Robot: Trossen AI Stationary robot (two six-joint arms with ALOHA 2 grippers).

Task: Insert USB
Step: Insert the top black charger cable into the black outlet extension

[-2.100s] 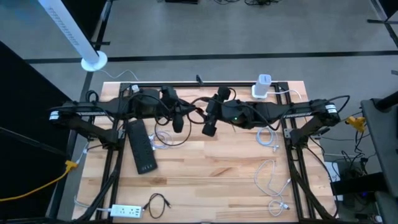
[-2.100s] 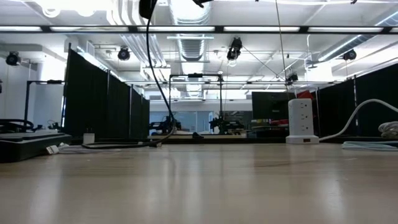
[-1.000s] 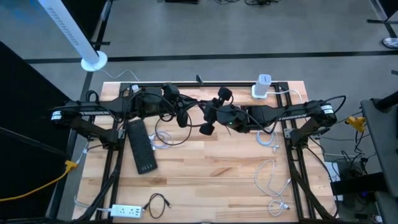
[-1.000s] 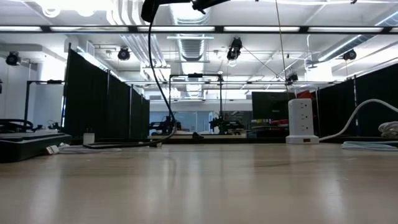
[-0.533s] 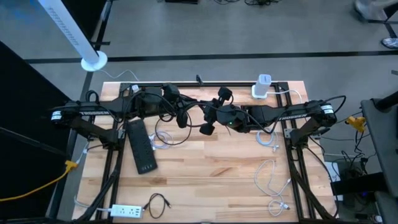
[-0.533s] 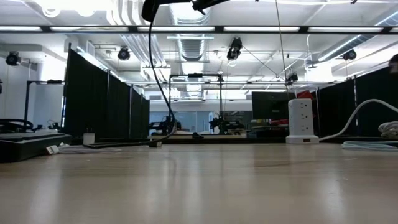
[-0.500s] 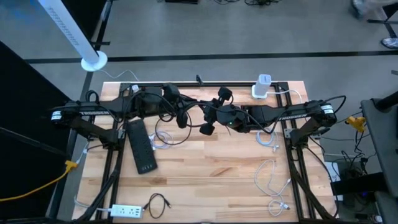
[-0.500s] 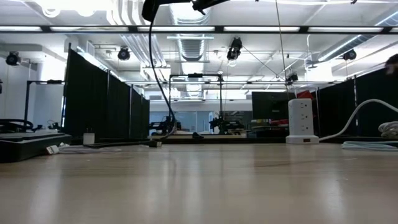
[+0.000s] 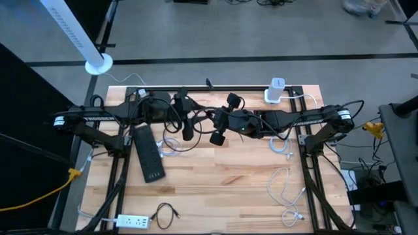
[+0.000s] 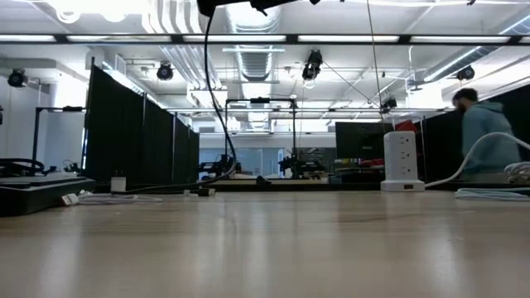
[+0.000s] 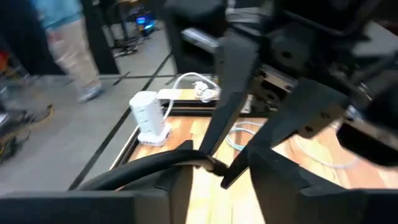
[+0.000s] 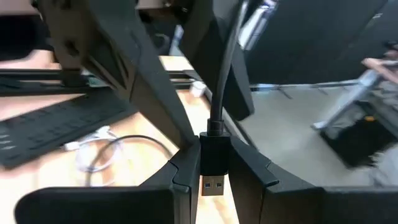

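Two hands: meeting in the air above the table (image 9: pixel 215 183), near its far edge.
Right hand (image 12: pixel 214 163): clenched on plug (image 12: pixel 212 163), metal tip bared for insertion.
Left hand (image 11: pixel 214 167): fingers part-spread around cable (image 11: pixel 155 163); grip unclear.
Cable: trails down from the plug.

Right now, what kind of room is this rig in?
Probably an open robotics lab: black curtain partitions divide bays, exposed ceiling ducts run overhead, and another rig frame stands beyond the wooden table.
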